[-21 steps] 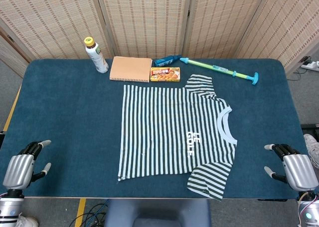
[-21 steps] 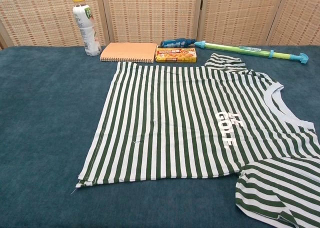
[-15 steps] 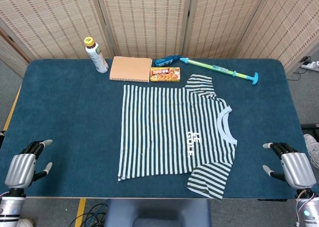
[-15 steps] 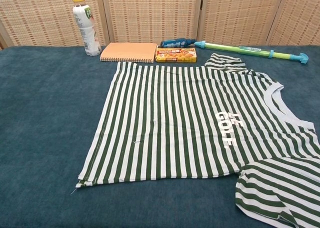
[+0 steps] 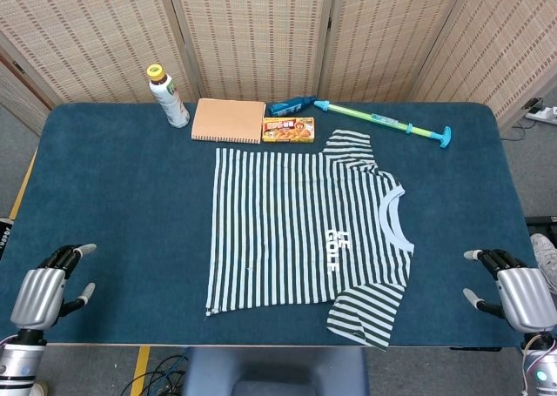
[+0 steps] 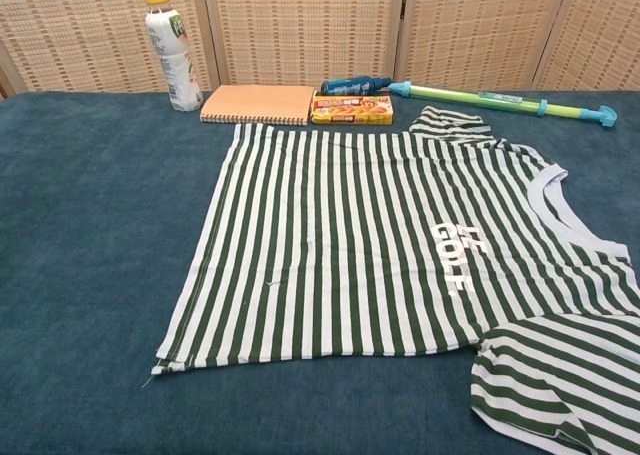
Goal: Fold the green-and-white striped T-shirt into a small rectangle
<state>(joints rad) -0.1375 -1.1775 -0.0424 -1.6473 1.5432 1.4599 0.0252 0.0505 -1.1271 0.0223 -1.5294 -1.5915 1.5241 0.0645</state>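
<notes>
The green-and-white striped T-shirt (image 5: 300, 231) lies spread flat on the blue table, collar toward the right and hem toward the left; the chest view shows the T-shirt (image 6: 390, 255) with white lettering on its front. One sleeve points to the far side, the other hangs at the near edge. My left hand (image 5: 42, 291) hovers at the near left corner, far from the shirt, holding nothing with its fingers apart. My right hand (image 5: 513, 291) sits at the near right corner, also empty with fingers apart. Neither hand shows in the chest view.
Along the far edge stand a bottle (image 5: 167, 96) with a yellow cap, an orange notebook (image 5: 228, 120), a small snack box (image 5: 288, 130) and a green and blue water-gun toy (image 5: 383, 122). A woven screen (image 5: 278, 30) backs the table (image 5: 113, 204).
Both hands have stayed almost still near the front table corners. The shirt has not moved.
</notes>
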